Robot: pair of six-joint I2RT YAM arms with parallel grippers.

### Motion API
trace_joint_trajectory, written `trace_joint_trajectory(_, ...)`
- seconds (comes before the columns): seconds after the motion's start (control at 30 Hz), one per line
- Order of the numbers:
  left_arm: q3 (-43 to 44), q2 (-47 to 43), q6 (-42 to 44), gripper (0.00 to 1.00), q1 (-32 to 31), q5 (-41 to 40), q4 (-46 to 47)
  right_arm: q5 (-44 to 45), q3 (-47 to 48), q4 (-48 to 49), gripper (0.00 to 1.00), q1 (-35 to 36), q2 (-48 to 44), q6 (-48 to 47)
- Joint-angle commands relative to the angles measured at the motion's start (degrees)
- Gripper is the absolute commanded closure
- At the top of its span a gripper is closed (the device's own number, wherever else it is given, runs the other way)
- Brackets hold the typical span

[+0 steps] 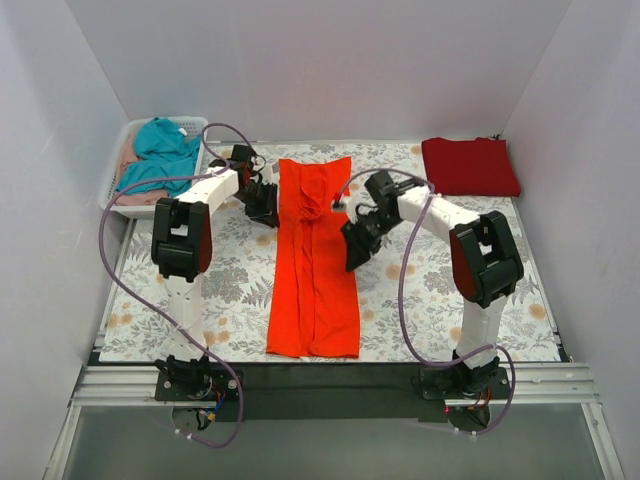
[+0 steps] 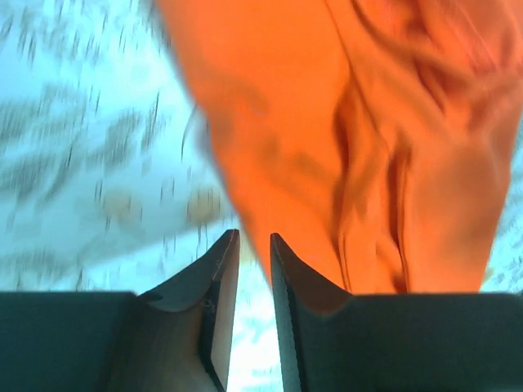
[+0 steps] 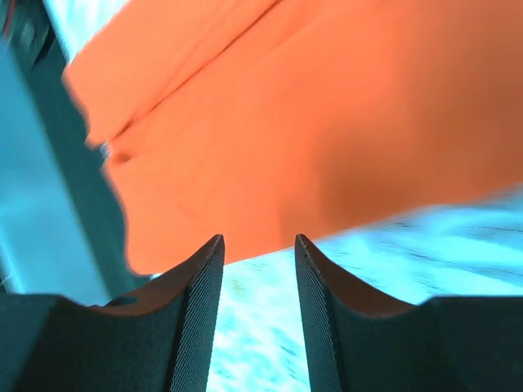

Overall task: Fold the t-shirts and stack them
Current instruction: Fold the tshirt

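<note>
The bright orange-red t-shirt lies in the middle of the table, folded lengthwise into a long narrow strip with wrinkles near its far end. The crimson t-shirt lies folded at the back right. My left gripper is just left of the strip's far part; in the left wrist view its jaws stand narrowly apart and empty, with orange cloth ahead. My right gripper is at the strip's right edge; in the right wrist view it is open and empty, with the shirt's edge just beyond the fingertips.
A white basket at the back left holds a teal garment and a pale pink one. A floral cloth covers the table. White walls close in the left, back and right.
</note>
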Motion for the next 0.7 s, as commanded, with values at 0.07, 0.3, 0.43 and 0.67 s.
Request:
trace_joint_trajectory(0.07,-6.2,-13.5,1.6,0.75,0.8,6.0,1.6,3.6,14.3,0.7,0.52,-1.9,3.1,4.3)
trace_joint_trajectory(0.3,-11.3,-12.6,-3.3,0.75,-0.8,8.0,5.7,9.2,25.6,3.6,0.54,-1.9,14.8,12.9)
trace_joint_trajectory(0.43,-14.4,-10.5,-6.8,0.77,-1.9,6.5,8.3,10.3,26.3,6.5,0.59,-1.9,18.2,16.0)
trace_joint_trajectory(0.67,-13.9,-4.9,-8.2,0.79,-2.0,4.3,11.3,13.4,26.0,13.1,0.61,-2.5,22.7,18.7)
